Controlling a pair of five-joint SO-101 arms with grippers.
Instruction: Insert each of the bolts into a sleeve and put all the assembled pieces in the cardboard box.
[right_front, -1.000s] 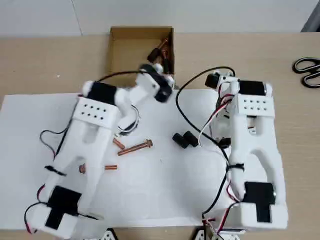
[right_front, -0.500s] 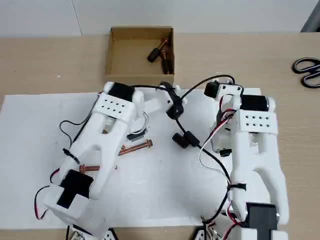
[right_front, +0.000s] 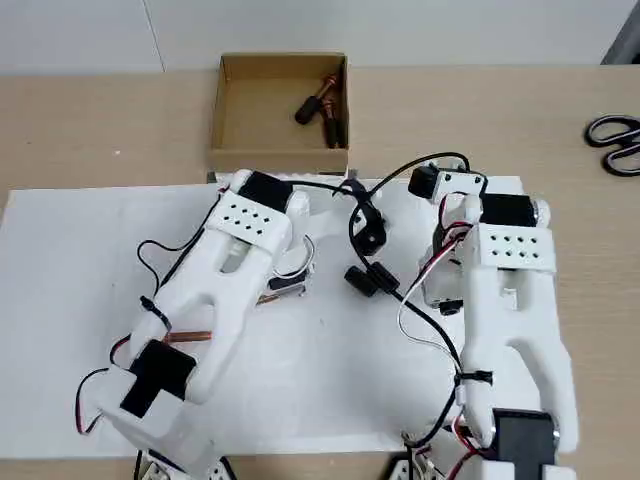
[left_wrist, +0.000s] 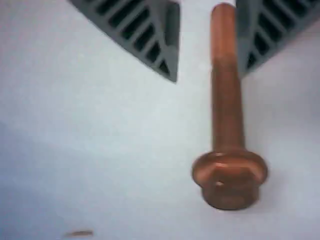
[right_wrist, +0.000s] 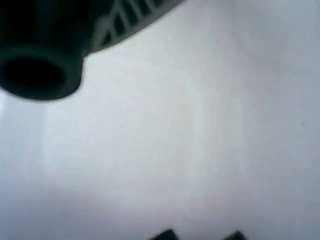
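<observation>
**Between the left gripper's (left_wrist: 207, 72) spread fingers, a copper bolt (left_wrist: 227, 130)**

Low over the white paper sheet (right_front: 60, 260), the left gripper stands wide apart, gripping nothing. The bolt lies flat on the sheet in the gap. Its shank runs close along one grey ribbed finger (left_wrist: 150, 35) on the far side of the gap from it, and its flanged head points out past the fingertips. Whether the shank touches the nearer finger cannot be told.

Close to the right gripper (right_front: 446, 285), a black sleeve (right_wrist: 37, 70) shows its open bore. Whether this gripper is parted or closed, or holds that sleeve, cannot be told.

Between the two grippers, nearer the left one, two loose sleeves (right_front: 368, 278) lie side by side on the sheet. Back along the left arm, towards its base, a second bolt (right_front: 190, 337) rests on the sheet.

Beyond the left gripper, the cardboard box (right_front: 240, 110) sits just off the sheet's far edge. Two assembled pieces (right_front: 318, 100) lie together in one corner of it, copper bolts in black sleeves.

Under the sheet is a light wooden table (right_front: 100, 110). A pair of scissors (right_front: 615, 140) lies on it, well out from the right arm.
</observation>
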